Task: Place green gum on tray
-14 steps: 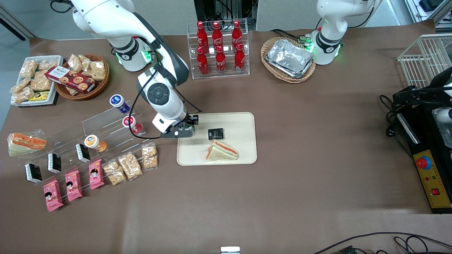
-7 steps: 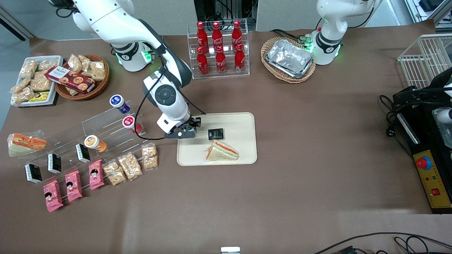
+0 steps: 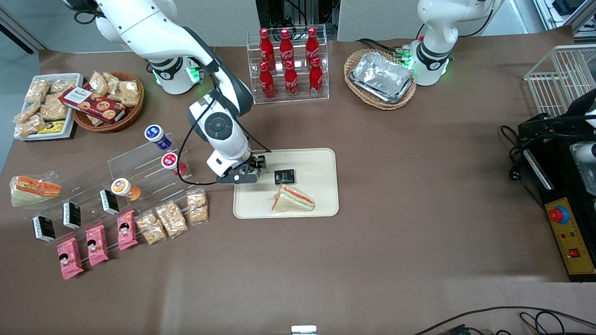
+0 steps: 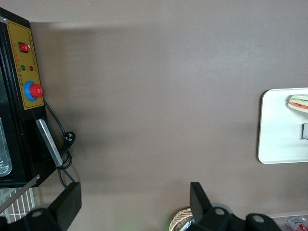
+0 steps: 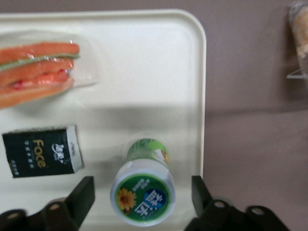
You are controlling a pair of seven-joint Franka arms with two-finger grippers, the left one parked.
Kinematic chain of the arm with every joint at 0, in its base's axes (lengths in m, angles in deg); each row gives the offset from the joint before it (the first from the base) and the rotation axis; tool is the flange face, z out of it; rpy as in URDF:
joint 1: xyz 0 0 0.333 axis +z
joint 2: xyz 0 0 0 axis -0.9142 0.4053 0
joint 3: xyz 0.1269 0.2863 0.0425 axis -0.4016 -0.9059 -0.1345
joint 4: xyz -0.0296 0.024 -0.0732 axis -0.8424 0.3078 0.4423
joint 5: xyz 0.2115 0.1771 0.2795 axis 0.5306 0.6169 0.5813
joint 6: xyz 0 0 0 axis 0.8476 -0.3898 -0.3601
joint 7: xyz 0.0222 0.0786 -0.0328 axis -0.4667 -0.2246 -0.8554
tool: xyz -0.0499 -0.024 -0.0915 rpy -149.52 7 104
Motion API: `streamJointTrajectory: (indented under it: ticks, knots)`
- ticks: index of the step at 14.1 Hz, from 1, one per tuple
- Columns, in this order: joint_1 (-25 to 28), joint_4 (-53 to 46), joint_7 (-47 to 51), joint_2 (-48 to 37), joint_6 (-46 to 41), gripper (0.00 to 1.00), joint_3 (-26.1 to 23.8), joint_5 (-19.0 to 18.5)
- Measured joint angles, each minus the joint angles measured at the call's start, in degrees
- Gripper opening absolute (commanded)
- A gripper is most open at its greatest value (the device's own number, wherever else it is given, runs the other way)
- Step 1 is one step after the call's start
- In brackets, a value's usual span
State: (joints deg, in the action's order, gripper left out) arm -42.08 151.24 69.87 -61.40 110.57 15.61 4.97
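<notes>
The pincer [image 3: 245,176] is held low over the tray [image 3: 321,160], at the tray's edge toward the working arm's end of the bench [image 3: 396,251]. In the right wrist view the pincer [image 5: 143,201] is seen spread, with one finger [image 5: 83,197] on each side of the green gum [image 5: 143,188] and a visible gap between each finger and the bottle. The green gum is seen on the tray [image 5: 144,62], between the spread fingers, just inside the tray's rim, with its white lid and green-and-yellow label turned toward the wrist camera; whether it stands upright or leans cannot be told.

Just beside the pincer, on the tray, a small black box [image 5: 42,151] lettered "Face" is seen, apart from the bottle. Near it a wrapped triangular sandwich [image 5: 36,72] is laid on the tray. In the front view the black box [image 3: 284,177] and the sandwich [image 3: 293,200] are found beside the pincer, toward the parked arm's end, the sandwich being nearer to the front camera than the pincer.
</notes>
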Motion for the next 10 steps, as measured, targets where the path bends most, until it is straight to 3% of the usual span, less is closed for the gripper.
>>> streamJointTrajectory:
  ticks: [5, 10]
  knots:
    - [-6.3, -1.8, 0.0, -5.5, -4.4, 0.99, 0.4, 0.0]
    - [-13.2, -3.4, -0.7, -15.8, -17.9, 1.00, 0.5, 0.0]
